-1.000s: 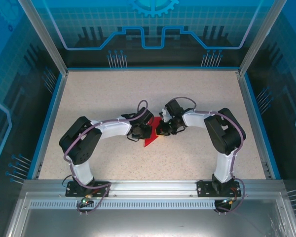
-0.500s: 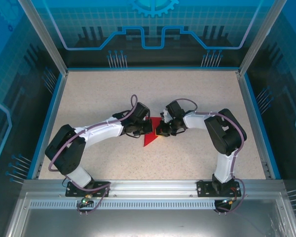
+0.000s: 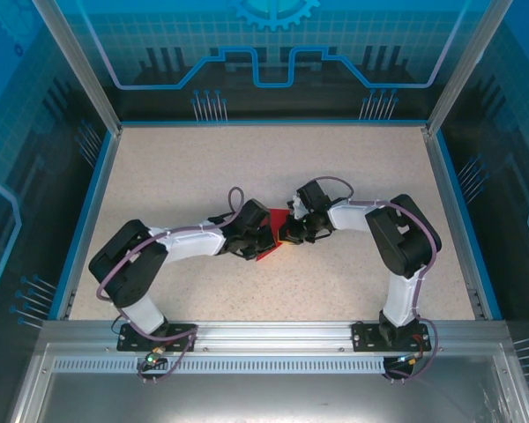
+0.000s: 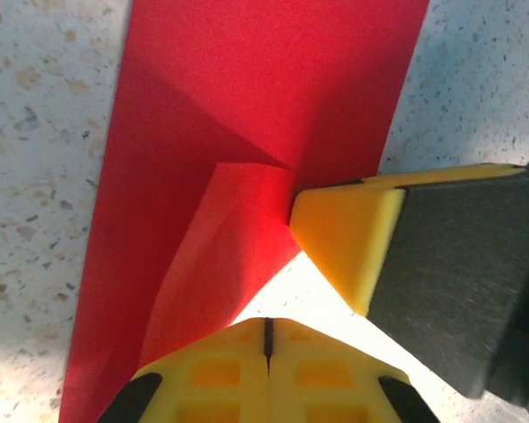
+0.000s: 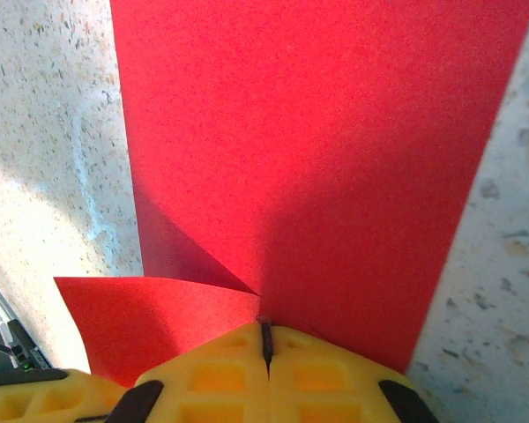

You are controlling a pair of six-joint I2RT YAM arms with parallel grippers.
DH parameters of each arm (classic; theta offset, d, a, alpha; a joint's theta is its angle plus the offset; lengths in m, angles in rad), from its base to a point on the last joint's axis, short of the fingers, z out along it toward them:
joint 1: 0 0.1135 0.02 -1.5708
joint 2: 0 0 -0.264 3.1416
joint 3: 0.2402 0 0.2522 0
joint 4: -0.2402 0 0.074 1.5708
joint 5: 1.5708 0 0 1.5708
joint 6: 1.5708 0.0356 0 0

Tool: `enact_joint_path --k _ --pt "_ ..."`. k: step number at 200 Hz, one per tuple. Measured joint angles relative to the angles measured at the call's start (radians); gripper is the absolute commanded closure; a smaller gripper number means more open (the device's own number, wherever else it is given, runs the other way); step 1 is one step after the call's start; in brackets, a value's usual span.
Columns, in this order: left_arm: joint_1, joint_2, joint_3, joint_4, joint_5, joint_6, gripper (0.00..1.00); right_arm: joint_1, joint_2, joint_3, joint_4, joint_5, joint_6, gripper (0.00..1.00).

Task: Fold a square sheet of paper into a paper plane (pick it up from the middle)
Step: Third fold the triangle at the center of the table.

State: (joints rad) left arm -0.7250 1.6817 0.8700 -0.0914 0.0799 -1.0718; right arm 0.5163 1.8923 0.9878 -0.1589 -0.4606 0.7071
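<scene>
The square sheet of paper [image 3: 266,254], where does it lie?

Flat on the speckled surface [image 3: 159,176], near the middle, between the two arms. It is red and folded to a narrower strip, with a diagonal crease and one corner flap [image 4: 220,256] turned over and lifting slightly.

And the left hand [image 4: 267,333]?

Its fingers are pressed together, with the tips at the lower edge of that flap. I cannot tell whether any paper is caught between them.

The right hand [image 5: 266,339]?

Also pressed together. Its tip rests on the red sheet where the flap's fold meets the strip, just beside the left hand's tip.
</scene>
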Motion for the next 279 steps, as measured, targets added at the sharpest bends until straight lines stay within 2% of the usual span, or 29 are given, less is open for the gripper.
enact_joint_path --k 101,279 --pt "0.000 0.046 -0.083 0.173 -0.003 -0.105 1.00 0.000 0.000 0.000 0.000 0.000 0.000 1.00" --pt "0.000 -0.058 -0.225 0.232 -0.063 -0.161 1.00 -0.002 0.023 0.020 -0.034 -0.003 0.000 1.00"
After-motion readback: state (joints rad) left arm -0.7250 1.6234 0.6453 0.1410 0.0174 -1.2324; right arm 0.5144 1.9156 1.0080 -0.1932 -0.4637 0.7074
